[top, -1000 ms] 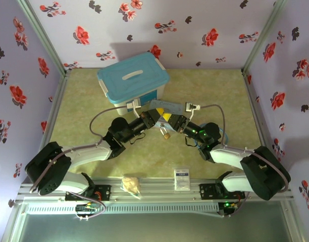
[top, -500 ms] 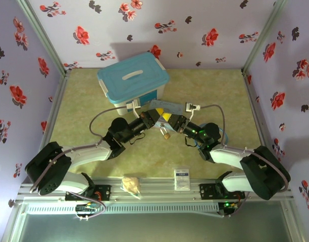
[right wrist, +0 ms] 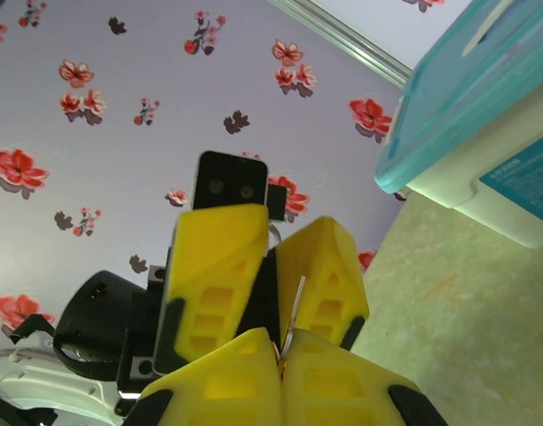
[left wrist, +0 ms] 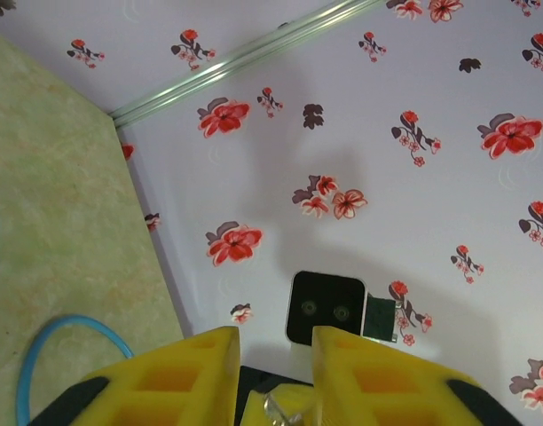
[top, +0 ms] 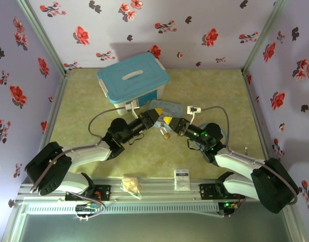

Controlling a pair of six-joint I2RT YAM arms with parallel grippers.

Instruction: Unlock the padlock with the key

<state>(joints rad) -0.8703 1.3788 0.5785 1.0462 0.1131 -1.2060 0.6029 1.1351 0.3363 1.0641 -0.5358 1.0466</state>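
Top view gives us the padlock (top: 166,134) hanging just below where both arms' fingertips meet. Right wrist adds detail: right gripper (right wrist: 283,348) is clenched on the key (right wrist: 295,306), a thin sliver. Left gripper (left wrist: 271,346) is opening, silvery metal in its gap.

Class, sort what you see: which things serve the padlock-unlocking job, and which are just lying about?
For the job: padlock, key, left gripper, right gripper.
Lying about: blue-lidded box, pale blue tin, tan bag, white packet, blue tube.
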